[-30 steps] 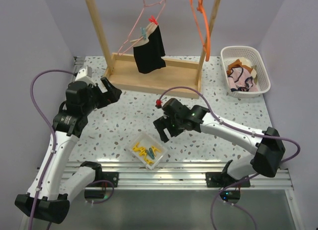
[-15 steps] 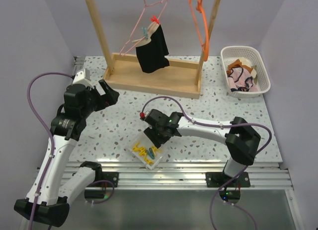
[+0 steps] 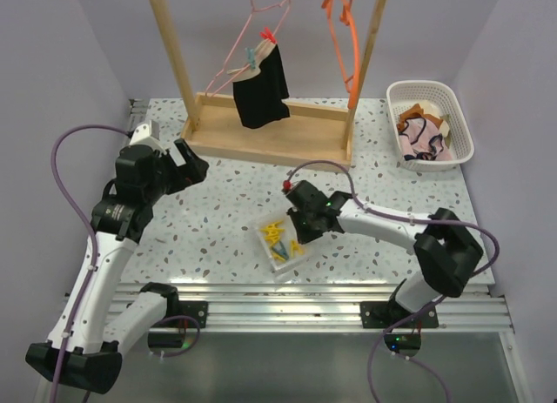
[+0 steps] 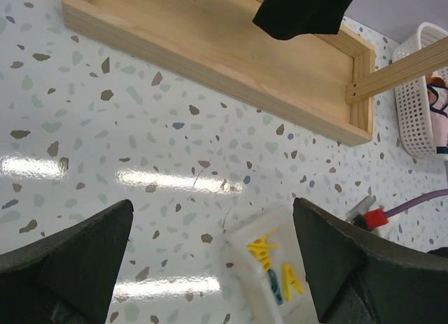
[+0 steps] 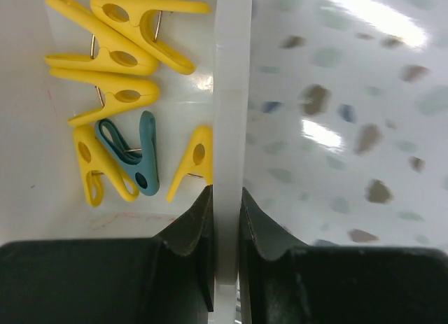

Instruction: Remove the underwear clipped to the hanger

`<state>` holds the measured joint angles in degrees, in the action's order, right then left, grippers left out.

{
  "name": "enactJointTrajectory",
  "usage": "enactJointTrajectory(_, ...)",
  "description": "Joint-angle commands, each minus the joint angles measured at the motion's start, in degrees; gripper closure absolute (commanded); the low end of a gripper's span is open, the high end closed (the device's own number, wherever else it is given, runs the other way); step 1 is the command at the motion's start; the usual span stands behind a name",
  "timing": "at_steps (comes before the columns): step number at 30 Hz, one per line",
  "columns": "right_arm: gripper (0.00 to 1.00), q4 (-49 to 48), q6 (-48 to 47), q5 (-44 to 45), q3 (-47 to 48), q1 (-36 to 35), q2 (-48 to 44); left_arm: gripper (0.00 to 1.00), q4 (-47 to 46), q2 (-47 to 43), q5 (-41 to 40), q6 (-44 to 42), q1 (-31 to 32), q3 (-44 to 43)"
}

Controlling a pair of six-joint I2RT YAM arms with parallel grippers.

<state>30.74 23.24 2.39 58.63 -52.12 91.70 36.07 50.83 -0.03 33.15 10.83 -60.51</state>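
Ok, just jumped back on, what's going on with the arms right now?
The right gripper is shut on the wall of the small tray of clothespins, out on the table in front of the wooden rack. The left gripper is open and empty, hovering over the table left of the rack. The black underwear hangs clipped to the pink hanger, so it is not off yet. The pale pink pair lies in the white basket.

The speckled white table (image 3: pixel 218 220) carried 3 things: a wooden rack base (image 3: pixel 270 151) along the far edge, a white basket (image 3: pixel 420 84) in the far right corner, and a small tray (image 3: pixel 264 243) of clothespins (image 3: pixel 280 238) near the middle of the near edge.
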Motion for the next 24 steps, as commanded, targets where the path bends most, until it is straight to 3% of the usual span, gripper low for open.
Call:
enactJointTrajectory(1, 1.0, 2.47, 3.2, 5.07, -4.74, 6.84, -7.04, 0.0, -2.49, 0.85, -0.41, -2.12, -0.63, -0.4)
enactJointTrajectory(8, 1.0, 14.49, 12.49, 14.29, -9.06, 14.23, -13.2, 0.0, -7.68, 3.48, 3.1, -3.0, -0.63, 3.46)
enactJointTrajectory(16, 1.0, 29.98, 32.1, 19.31, -14.41, 15.03, -27.35, 0.0, -14.54, 7.44, 5.66, -4.23, -0.72, 5.67)
enactJointTrajectory(20, 1.0, 31.31, 35.46, 21.16, -16.79, 15.9, -31.76, 0.0, -18.75, 12.08, 6.36, -3.62, -0.99, 6.19)
enactJointTrajectory(21, 0.97, 31.31, 35.64, 21.16, -17.06, 16.25, -31.76, 0.0, -20.24, 13.06, 6.45, -3.27, -1.07, 6.28)
enactJointTrajectory(22, 0.8, 31.4, 35.82, 20.9, -16.88, 16.35, -31.32, 0.0, -20.78, 14.2, 6.62, -3.0, -1.16, 5.67)
enactJointTrajectory(24, 0.68, 32.45, 36.08, 20.72, -16.1, 16.44, -31.14, 0.0, -22.09, 17.63, 7.06, -1.95, -1.51, 4.79)
